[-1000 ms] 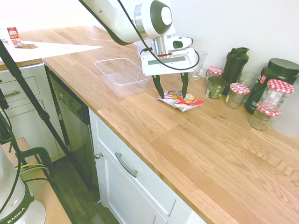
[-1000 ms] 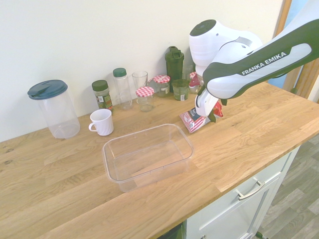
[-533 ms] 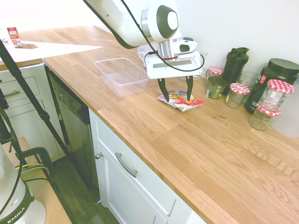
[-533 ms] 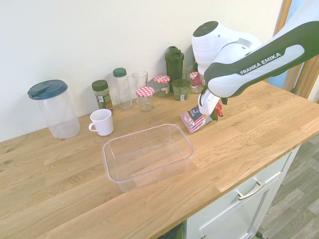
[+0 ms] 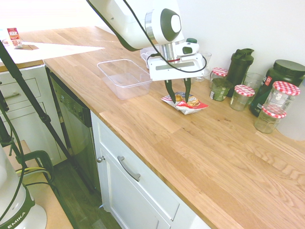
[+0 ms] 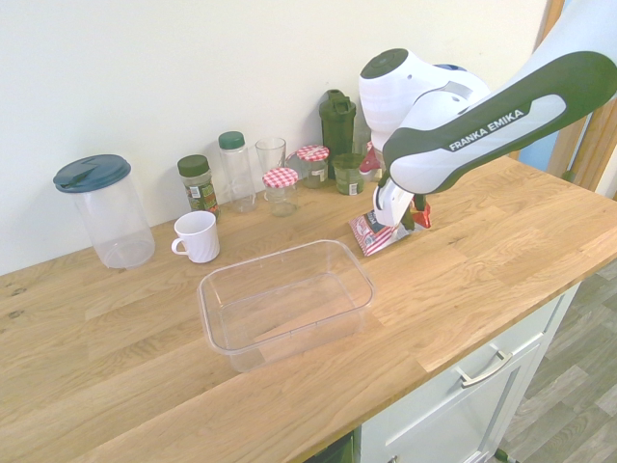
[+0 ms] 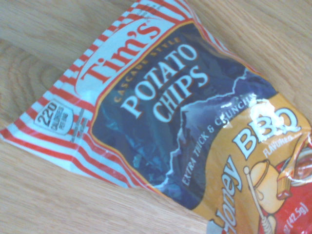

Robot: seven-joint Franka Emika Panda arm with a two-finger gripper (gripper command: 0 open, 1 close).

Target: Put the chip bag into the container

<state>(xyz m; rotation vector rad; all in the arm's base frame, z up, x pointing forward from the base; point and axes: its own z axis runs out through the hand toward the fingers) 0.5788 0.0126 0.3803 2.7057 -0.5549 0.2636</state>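
In the first exterior view, the black two-fingered pincer (image 5: 180, 101) stands parted over the crinkly red, white and blue chip bag (image 5: 185, 103) on the wooden countertop (image 5: 157, 129); whether its tips touch is unclear. The second exterior view has the white arm (image 6: 434, 145) partly hiding the bag, near the clear rectangular plastic container (image 6: 286, 304). The wrist view crops the bag's lower print.

Around the clear rectangular tub (image 6: 289, 333) on the wooden countertop (image 6: 116, 386): 1 white mug (image 6: 198, 237) near it, 1 Tim's potato chip bag (image 6: 374, 234) nearby, 1 blue-lidded pitcher (image 6: 120, 227) beyond the mug.
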